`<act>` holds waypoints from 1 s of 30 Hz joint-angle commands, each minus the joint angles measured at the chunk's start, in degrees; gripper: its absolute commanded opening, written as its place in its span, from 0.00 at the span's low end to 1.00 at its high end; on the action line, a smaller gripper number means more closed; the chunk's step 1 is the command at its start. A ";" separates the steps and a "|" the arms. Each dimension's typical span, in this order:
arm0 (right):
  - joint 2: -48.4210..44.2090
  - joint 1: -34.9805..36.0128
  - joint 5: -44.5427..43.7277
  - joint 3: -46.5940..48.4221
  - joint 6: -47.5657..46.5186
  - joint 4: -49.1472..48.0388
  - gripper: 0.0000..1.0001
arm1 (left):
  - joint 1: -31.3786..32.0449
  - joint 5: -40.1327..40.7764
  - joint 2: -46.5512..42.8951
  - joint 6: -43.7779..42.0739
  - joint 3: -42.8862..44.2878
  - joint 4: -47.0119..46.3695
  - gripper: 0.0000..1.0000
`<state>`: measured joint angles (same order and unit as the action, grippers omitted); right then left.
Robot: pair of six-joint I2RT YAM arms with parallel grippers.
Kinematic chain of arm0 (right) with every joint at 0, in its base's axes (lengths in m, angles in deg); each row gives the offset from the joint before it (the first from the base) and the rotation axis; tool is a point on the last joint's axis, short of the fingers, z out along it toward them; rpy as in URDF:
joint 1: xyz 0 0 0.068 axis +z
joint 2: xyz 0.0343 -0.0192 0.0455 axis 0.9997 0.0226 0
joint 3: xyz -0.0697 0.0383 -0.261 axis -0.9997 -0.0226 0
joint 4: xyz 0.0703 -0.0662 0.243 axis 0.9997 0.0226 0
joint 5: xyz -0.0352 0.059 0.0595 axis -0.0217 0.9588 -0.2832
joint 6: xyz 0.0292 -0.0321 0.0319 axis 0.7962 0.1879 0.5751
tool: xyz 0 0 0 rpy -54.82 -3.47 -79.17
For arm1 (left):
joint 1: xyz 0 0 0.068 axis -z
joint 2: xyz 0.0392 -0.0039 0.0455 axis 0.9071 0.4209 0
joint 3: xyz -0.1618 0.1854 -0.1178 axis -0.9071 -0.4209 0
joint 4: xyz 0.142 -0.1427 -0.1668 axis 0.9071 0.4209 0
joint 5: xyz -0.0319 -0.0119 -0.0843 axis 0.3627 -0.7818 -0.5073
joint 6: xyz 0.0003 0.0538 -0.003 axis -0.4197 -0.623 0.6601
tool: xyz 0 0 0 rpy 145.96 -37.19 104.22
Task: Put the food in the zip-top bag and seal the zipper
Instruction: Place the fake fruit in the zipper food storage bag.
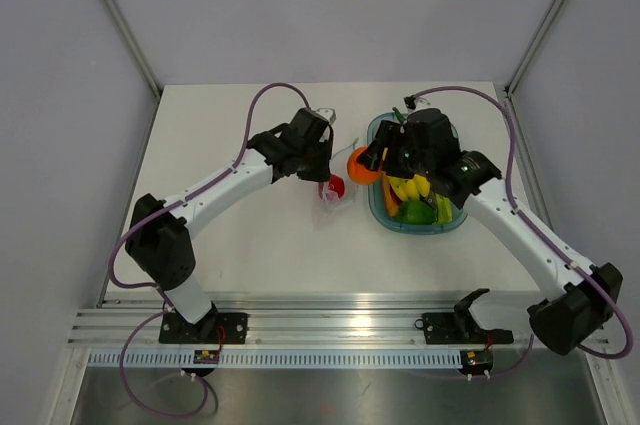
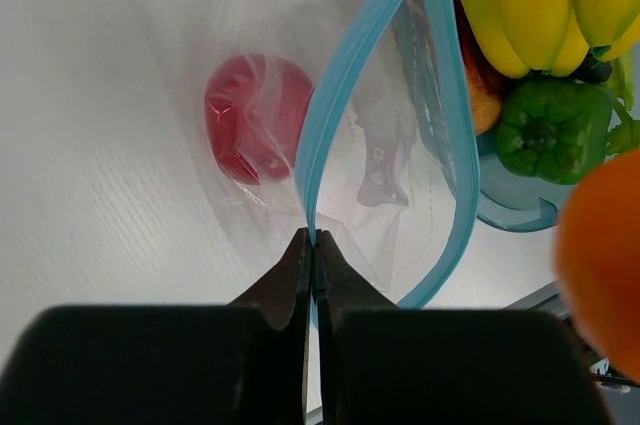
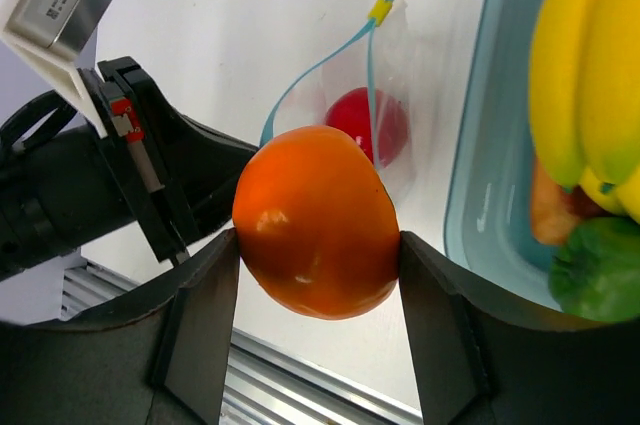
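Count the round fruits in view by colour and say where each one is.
Red: 1, the red fruit, inside the bag.
Orange: 1, the orange fruit, held in the right gripper.
Yellow: 0 round ones that I can tell apart from the bananas in the tray.
Total: 2 round fruits in view.

The zip-top bag point(image 2: 250, 25) on the table point(image 1: 260, 255): its zipper point(image 2: 308, 175) gapes in a narrow loop, one end pinched flat in the left gripper point(image 2: 312, 245), and the red fruit point(image 2: 250, 115) fills the bag's bottom. On the bag's right, the tray point(image 2: 505, 207) rim, with its bananas point(image 2: 530, 5) and green pepper point(image 2: 555, 130), walls off that side. The right gripper point(image 3: 318, 230), clamped on the orange fruit point(image 3: 315, 215), crowds the gap between. Bare tabletop lies open on the bag's near side.
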<state>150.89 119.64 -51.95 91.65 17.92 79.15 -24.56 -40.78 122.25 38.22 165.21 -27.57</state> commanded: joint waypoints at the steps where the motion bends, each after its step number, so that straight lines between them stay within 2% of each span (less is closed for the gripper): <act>1: 5.45 2.28 0.63 2.91 2.10 -5.41 0.25 | 0.14 -1.42 -0.21 0.40 1.27 -1.55 0.00; 9: 12.06 4.22 -0.24 3.70 2.72 -8.31 0.27 | 0.14 -2.03 -0.38 0.13 1.00 -1.46 0.00; 11: 14.52 4.22 -0.86 4.66 2.46 -7.53 0.31 | 0.14 -2.65 -0.56 0.22 1.00 -1.89 0.00; 12: 15.31 4.13 -0.86 4.93 2.45 -7.18 0.39 | 0.05 -3.35 -0.56 0.22 0.92 -1.99 0.00; 13: 16.54 4.22 -0.86 5.37 2.37 -6.91 0.63 | 0.14 -3.62 -0.65 0.31 0.91 -2.16 0.00; 14: 16.90 4.30 -0.86 5.72 2.10 -6.30 0.74 | 0.14 -3.71 -0.73 0.31 0.83 -2.08 0.00; 16: 16.12 4.57 -2.62 5.99 2.19 -6.29 0.87 | 0.14 -3.71 -0.82 0.22 0.83 -1.99 0.00; 17: 15.76 4.57 -3.05 5.99 1.93 -6.12 0.88 | 0.14 -3.88 -0.91 -0.04 0.83 -1.90 0.00; 21: 13.31 4.66 -6.48 6.52 1.05 -3.84 0.86 | 0.14 -3.88 -1.00 -0.22 0.65 -1.64 0.00; 23: 11.28 4.57 -8.23 5.82 0.44 -2.17 0.81 | 0.14 -3.97 -1.09 -0.22 0.56 -1.72 0.00; 27: 6.89 3.69 -17.97 2.31 -0.71 2.66 0.56 | 0.14 -3.62 -1.52 -0.48 0.30 -1.37 0.00; 30: 3.11 -1.20 -18.80 -3.22 -0.80 5.74 0.46 | 0.14 -3.35 -1.96 -0.83 -0.14 -1.37 0.00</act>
<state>157.87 122.57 -64.49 92.46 17.99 79.52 -24.56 -43.12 122.25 38.13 165.19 -27.55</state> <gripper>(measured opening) 0.482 0.009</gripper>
